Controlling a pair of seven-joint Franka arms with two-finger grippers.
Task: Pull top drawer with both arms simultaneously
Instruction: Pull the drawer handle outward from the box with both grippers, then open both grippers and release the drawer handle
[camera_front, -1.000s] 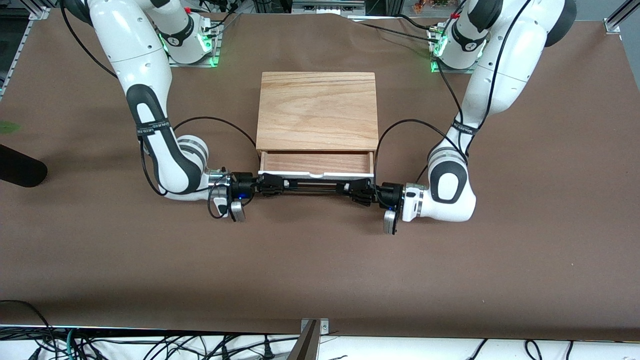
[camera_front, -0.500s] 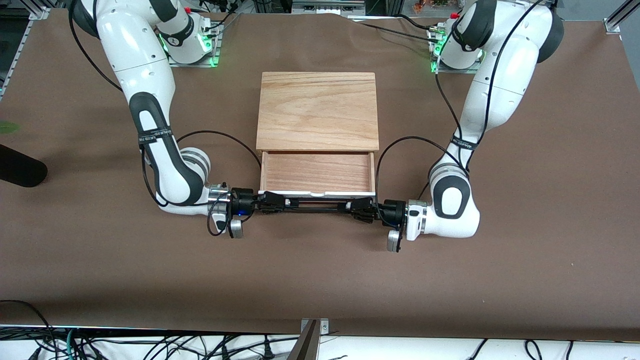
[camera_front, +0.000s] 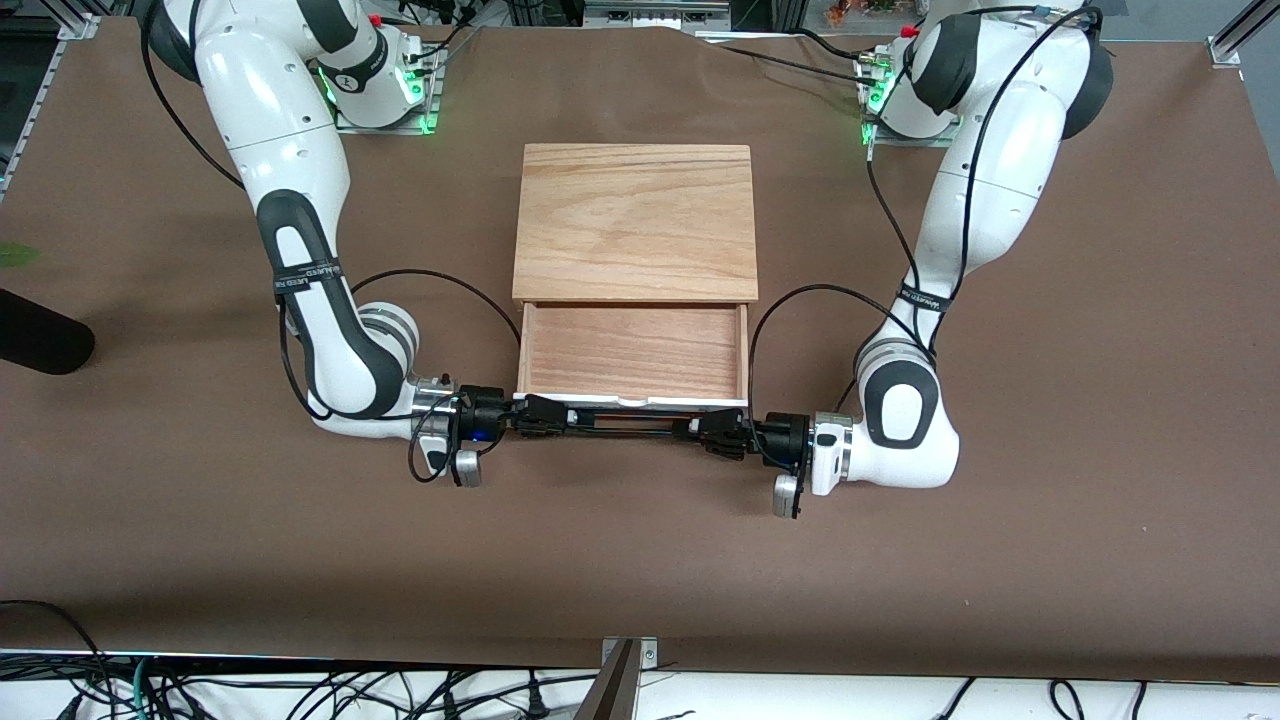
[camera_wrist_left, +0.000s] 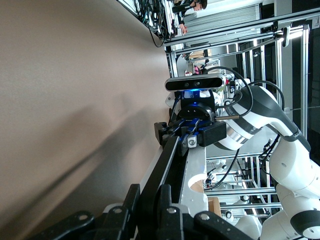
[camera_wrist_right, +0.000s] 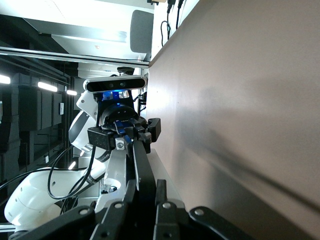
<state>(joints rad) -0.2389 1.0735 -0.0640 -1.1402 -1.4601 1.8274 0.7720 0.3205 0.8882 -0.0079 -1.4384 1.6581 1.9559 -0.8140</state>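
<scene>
The top drawer (camera_front: 633, 352) stands pulled out of the cabinet toward the front camera, its wood-grain floor showing. Its thin black bar handle (camera_front: 630, 423) runs along the white front panel (camera_front: 632, 402). My left gripper (camera_front: 715, 435) is shut on the handle's end toward the left arm. My right gripper (camera_front: 545, 418) is shut on the handle's other end. In the left wrist view my left gripper (camera_wrist_left: 150, 200) clamps the handle (camera_wrist_left: 167, 165), with the right gripper (camera_wrist_left: 190, 135) farther along. In the right wrist view my right gripper (camera_wrist_right: 145, 200) clamps the handle (camera_wrist_right: 140, 165).
The cabinet's light-wood top slab (camera_front: 635, 220) lies between the two arm bases. A black object (camera_front: 40, 340) rests at the right arm's end of the table. A metal bracket (camera_front: 620, 680) and loose cables sit at the table's front edge.
The drawer has slid farther out toward the front camera, showing more of its floor. Both grippers have moved with the handle, still shut on it.
</scene>
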